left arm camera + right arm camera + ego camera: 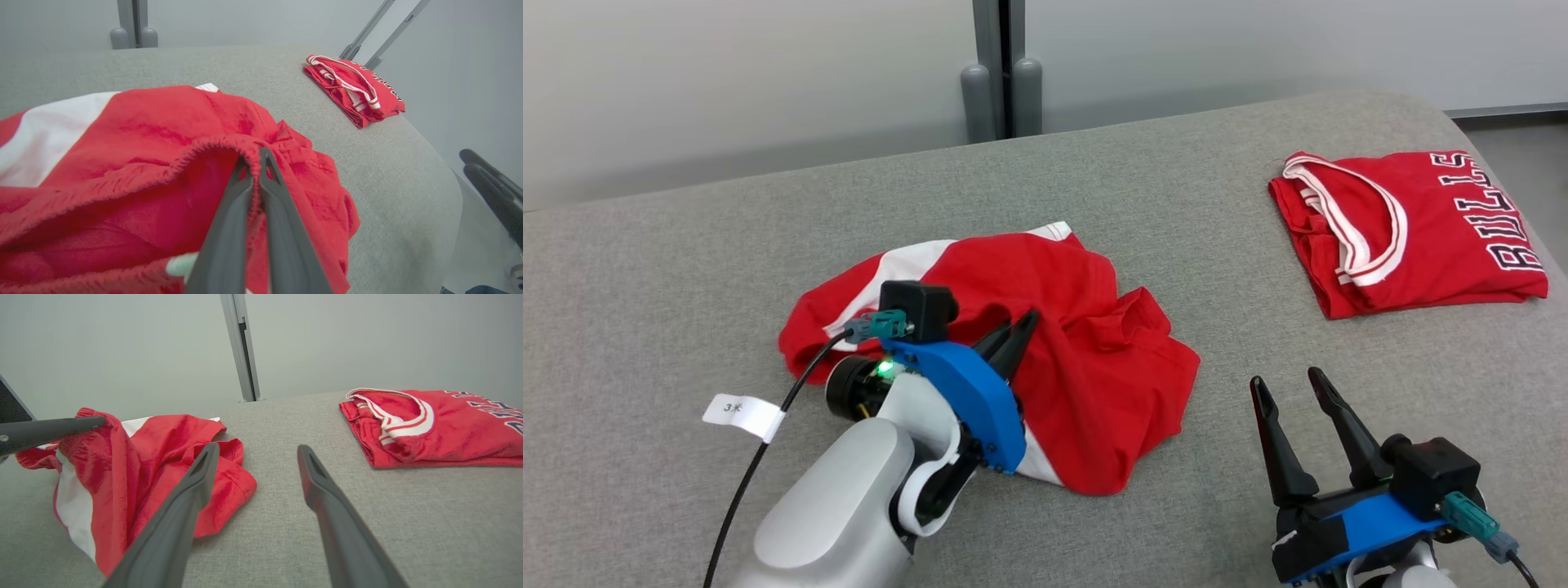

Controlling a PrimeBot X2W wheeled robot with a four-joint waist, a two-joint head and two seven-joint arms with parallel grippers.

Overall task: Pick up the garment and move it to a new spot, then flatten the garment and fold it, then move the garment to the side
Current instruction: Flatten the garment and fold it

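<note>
1. The left gripper (1017,327) has its fingertips pressed together on a gathered red hem of the garment (1086,327). In the left wrist view a ridge of cloth sits pinched between them. In the head view its blue mount and pale forearm cover part of the garment's near edge.
2. The garment is crumpled red cloth with white panels and lies on the grey padded table (727,286). It is to the left of the folded jersey (1421,237), well apart from it and somewhat nearer the robot. Its folds hide its outline (what kind of garment it is I cannot tell).
3. The folded jersey shows white-and-red trim and sideways lettering reading "BULLS" in the head view. In the right wrist view the picture's right edge cuts that lettering off.
4. The right gripper (1287,380) stands with its jaws wide and nothing between them. It is nearer the robot than the folded jersey and a little to its left. Its fingertips are clear of the table.
5. A grey post (1005,82) rises beyond the table's far edge, left of the folded jersey, with its top cut off by the frame.
6. A black cable (760,457) carrying a white tag (743,415) lies far left of the folded jersey (the tag's print starts with a "3"). No loose thing lies on the bare table between the garment and the folded jersey.
</note>
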